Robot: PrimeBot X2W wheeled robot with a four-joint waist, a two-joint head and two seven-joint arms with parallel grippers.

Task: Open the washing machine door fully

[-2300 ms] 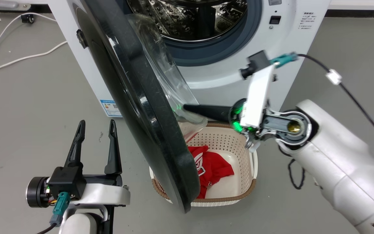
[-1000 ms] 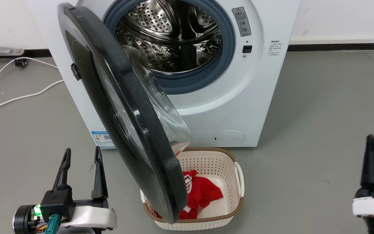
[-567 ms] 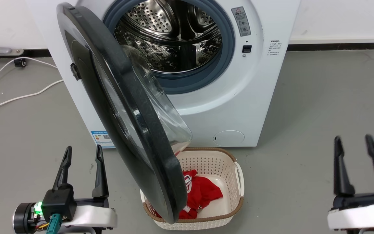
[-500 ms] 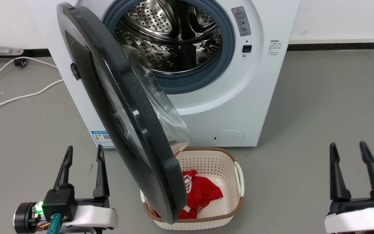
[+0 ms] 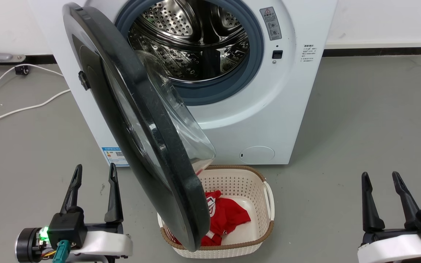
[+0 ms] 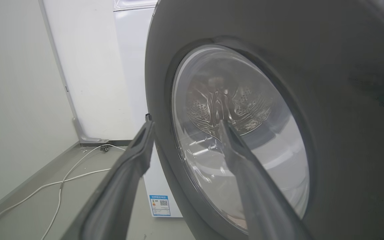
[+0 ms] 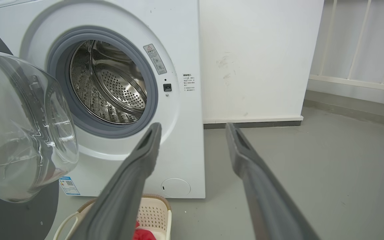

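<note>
Both grippers low at the near edge, each with fingers spread and nothing held: left gripper (image 5: 95,166) lower left, right gripper (image 5: 379,174) lower right, neither touching anything

Key relation: the washing machine door (image 5: 161,138) stands almost edge-on between them, free edge nearest the robot, hinge end far at the machine's left side. It is just right of and ahead of the left gripper and well apart from the right one, so the left arm is nearer. Left wrist view looks onto the door's outer face (image 6: 345,100); right wrist view catches the inner glass bowl (image 7: 22,126)

Looks roughly half open; the remaining swing is toward the robot's left, probably a push on the bowl side or a hook on the rim. The left gripper may sit in that sweep

Door: wide glossy black rim, hard and smooth, clear bulging glass, likely slippery

Under the free edge, cream perforated basket (image 5: 269,197), red cloth (image 5: 232,217) inside

Behind, white boxy washing machine (image 5: 291,109), grey rubber gasket (image 5: 232,91), perforated steel drum (image 5: 196,40)
</note>
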